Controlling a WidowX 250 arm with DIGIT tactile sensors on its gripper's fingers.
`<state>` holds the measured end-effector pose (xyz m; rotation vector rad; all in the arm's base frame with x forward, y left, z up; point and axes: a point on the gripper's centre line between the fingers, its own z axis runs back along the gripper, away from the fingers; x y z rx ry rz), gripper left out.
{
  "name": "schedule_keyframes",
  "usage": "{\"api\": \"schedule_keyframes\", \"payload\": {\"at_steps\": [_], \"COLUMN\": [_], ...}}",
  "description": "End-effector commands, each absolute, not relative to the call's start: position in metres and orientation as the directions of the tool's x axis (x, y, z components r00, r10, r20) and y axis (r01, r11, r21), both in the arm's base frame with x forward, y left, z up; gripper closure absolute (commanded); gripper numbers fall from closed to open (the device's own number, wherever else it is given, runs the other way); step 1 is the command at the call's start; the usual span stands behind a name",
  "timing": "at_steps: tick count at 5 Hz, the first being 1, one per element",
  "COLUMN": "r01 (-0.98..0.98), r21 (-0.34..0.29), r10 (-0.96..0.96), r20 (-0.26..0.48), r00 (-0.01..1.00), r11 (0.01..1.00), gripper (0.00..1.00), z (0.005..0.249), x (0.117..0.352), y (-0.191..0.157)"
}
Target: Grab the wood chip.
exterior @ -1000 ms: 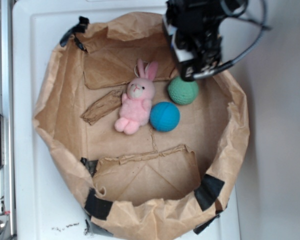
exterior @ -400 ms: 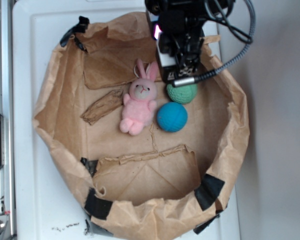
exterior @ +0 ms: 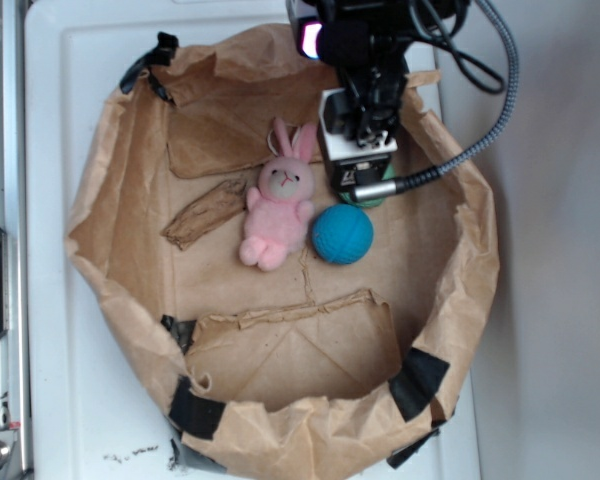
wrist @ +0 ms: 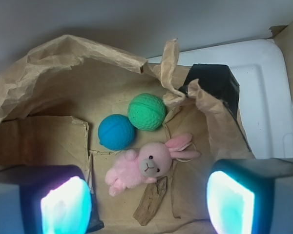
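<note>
Gripper [exterior: 358, 180]: mine, poised above the paper-lined basin near its far rim, over the green ball; in the wrist view my two fingers [wrist: 53, 200] sit at the lower corners, spread wide with nothing between them, so the hand is released and empty; a grey cable [exterior: 485, 120] loops off my housing to one side.

Wood chip [exterior: 202, 214]: flat, rough, brown, elongated; lying on the paper floor just beside the bunny's side, slanted, its upper end by the bunny's shoulder; well apart from my fingertips; in the wrist view it shows at the lower centre [wrist: 151, 202], just under the bunny.

Pink plush bunny [exterior: 277, 205]: on its back, ears toward the far rim, between the chip and the balls.

Blue ball [exterior: 341, 234]: resting just beside the bunny's other side.

Green ball [wrist: 146, 111]: next to the blue one; mostly hidden under my housing in the exterior view.

Brown paper liner [exterior: 460, 260]: crumpled walls all round, held with black tape [exterior: 416, 384] at the corners; set in a white tray [exterior: 80, 60].
</note>
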<state>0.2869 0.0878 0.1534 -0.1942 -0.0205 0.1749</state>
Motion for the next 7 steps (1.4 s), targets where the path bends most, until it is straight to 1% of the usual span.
{"api": "schedule_keyframes", "payload": {"at_steps": [1,2,3,4,5,6,7], "r01": [-0.087,-0.048,-0.035,-0.027,-0.062,-0.123,-0.172], "r21": [-0.116,-0.081,-0.064,-0.065,-0.059,-0.066,-0.04], "r10": [0.095,0.053,0.039,0.029,0.062,0.122,0.17], "r20": [0.067,0.066,0.058,0.023,0.004,-0.017,-0.033], "r00": [0.993,0.996,0.998,0.999,0.998,0.992,0.985], "r11": [0.989,0.996,0.997,0.998,0.996,0.99,0.984], "gripper": [0.0,0.0,0.0,0.0,0.0,0.0,0.0], "z": [0.152,0.132,0.115,0.1,0.084,0.08,0.073], "x": [0.271,0.262,0.253,0.247,0.24,0.237,0.229], "y": [0.061,0.042,0.033,0.027,0.027,0.027,0.029]}}
